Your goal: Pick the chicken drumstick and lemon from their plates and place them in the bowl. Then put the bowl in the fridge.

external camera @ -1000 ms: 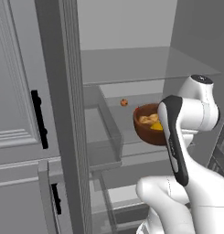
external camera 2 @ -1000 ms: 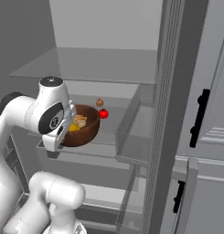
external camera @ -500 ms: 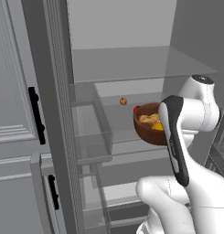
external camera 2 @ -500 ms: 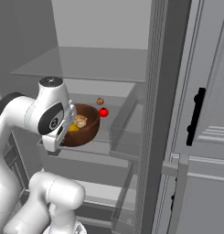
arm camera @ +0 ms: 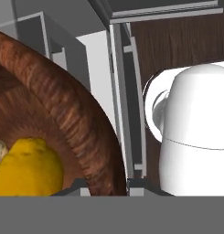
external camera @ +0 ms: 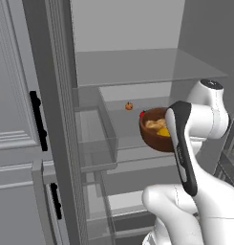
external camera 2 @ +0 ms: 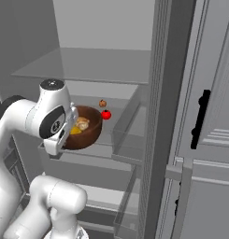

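Observation:
The reddish-brown wooden bowl (external camera: 152, 136) (external camera 2: 88, 134) hangs in the air in front of the open fridge (external camera: 147, 67), level with its middle shelf. Inside the bowl lie the yellow lemon (arm camera: 29, 167) (external camera: 164, 133) and the golden-brown chicken drumstick (external camera 2: 82, 123) (external camera: 154, 124). My gripper (arm camera: 107, 185) is shut on the bowl's rim (arm camera: 81, 132), one finger inside and one outside. The plates are out of view.
A small red tomato (external camera 2: 105, 114) and a small brown item (external camera 2: 103, 103) (external camera: 129, 105) sit on the fridge shelf behind the bowl. A clear drawer (external camera: 97, 139) (external camera 2: 127, 126) juts out beside the bowl. Grey cabinet doors with dark handles (external camera: 37, 119) (external camera 2: 200, 119) flank the fridge.
The whole picture has shifted a little, so the base has moved relative to the fridge. The bowl stays in the gripper at the same height.

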Robot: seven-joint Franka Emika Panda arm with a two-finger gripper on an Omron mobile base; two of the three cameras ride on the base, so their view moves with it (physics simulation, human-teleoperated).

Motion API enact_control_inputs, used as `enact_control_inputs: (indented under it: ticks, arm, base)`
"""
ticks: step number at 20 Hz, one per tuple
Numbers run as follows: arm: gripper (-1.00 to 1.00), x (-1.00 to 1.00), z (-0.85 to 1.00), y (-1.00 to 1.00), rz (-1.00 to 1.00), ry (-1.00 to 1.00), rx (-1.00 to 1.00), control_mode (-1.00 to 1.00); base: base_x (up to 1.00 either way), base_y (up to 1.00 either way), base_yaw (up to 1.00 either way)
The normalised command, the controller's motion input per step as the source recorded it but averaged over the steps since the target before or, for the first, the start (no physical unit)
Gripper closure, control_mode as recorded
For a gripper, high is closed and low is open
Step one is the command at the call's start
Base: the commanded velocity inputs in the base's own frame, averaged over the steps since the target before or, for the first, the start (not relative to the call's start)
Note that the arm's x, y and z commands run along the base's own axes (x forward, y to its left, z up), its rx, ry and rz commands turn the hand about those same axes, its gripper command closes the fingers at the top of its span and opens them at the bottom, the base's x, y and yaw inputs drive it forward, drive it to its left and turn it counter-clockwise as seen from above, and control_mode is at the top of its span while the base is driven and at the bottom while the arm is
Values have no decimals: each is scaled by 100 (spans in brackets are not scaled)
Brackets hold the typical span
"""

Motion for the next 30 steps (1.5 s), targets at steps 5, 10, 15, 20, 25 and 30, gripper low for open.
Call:
enact_control_inputs:
  ticks: [5,10,15,20,25,30]
  arm:
    - [100,20,-37,0,1,-27,0,-100]
    - [100,53,-9,0,9,-3,0,-100]
    - [100,69,-3,7,17,9,0,-100]
    - [100,63,-18,39,16,15,0,-100]
    - [100,54,-18,20,4,1,0,-100]
    - [100,54,-49,16,1,-1,0,-100]
  base:
    - [0,0,0]
    - [0,0,0]
    - [0,0,0]
    - [0,0,0]
    - [0,0,0]
    - [0,0,0]
